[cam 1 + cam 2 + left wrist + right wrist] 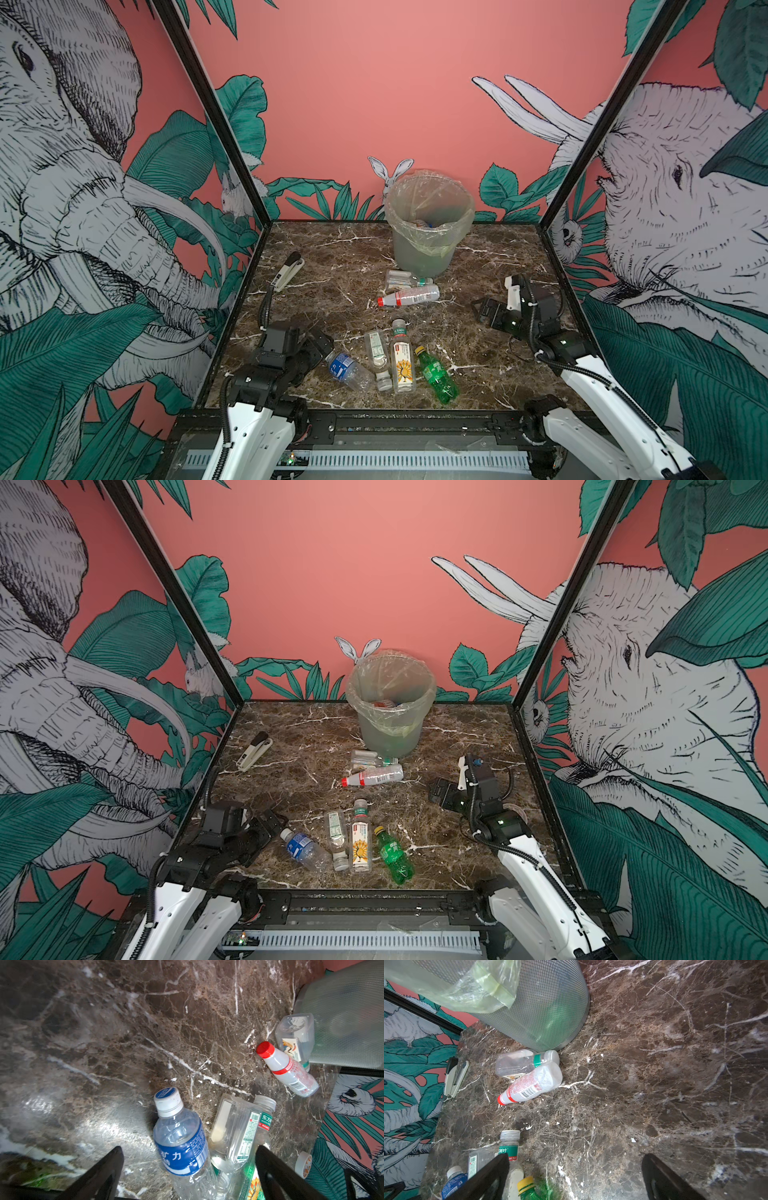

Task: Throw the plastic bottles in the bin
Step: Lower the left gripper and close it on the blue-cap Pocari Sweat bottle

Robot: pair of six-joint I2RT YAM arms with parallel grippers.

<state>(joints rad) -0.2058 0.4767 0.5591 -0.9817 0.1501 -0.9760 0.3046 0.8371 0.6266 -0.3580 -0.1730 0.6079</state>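
My left gripper (189, 1148) and right gripper (576, 1157) gape empty; red-capped clear plastic bottle (409, 296) fronts round grey-green bin (419, 257), white-and-black stapler (289, 270) aside.

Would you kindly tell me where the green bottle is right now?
In both top views the green bottle lies on the marble table near the front edge, at the right end of the near row, beside the yellow-labelled bottle.

Staged lab booth: jungle-print panels (395, 83), marble tabletop (332, 249) (black metal frame (216, 112))
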